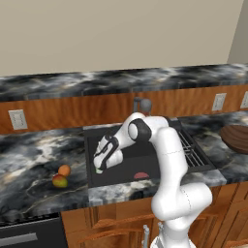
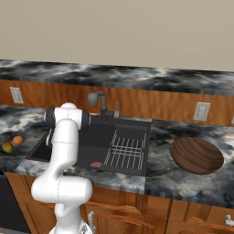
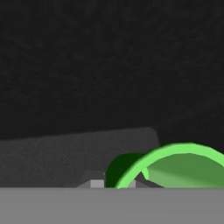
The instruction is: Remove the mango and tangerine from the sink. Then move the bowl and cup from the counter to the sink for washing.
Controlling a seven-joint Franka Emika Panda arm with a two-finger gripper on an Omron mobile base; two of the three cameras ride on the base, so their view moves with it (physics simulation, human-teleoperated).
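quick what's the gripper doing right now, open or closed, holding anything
Gripper: closed on the rim of the green cup, low inside the sink.

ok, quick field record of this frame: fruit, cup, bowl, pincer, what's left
fruit: red-green oval mango and round orange tangerine on the marbled counter, left of the black recessed sink
cup: small bright green cup down in the sink, at the pincer
bowl: wide brown wooden bowl on the counter right of the sink
pincer: lowered into the sink, shut on the cup's rim
remaining: bowl not yet in sink
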